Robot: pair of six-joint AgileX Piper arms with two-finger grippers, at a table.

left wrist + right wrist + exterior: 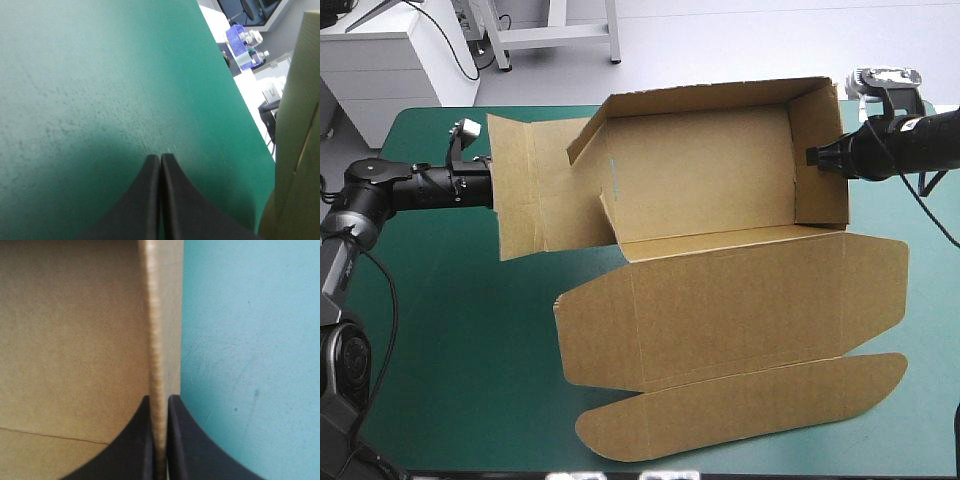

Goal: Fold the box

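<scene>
Surface: a teal-green table cover (450, 350), bare along its left and near sides. Past the far left corner stand a white cabinet (390, 60) and a pale floor.

One brown box (720, 190), partly raised, lies on the far half of the table and reaches toward the near edge. Its far wall and right end wall stand upright. The left end panel spreads out toward the left arm. The lid lies flat on the near side, ending in one long rounded flap at the near edge.

Two pincers.

The right pincer (160, 401) is at the box's right end wall. Its black fingers are all but closed, with the top edge of that wall pinched between them. The inside of the box is on one side of it and the cover on the other.

The left pincer (160, 157) is underneath the left panel. Its fingers are pressed together in a point with nothing between them. Cover lies ahead of it and the brown board close to it. I cannot tell whether it touches the board.
</scene>
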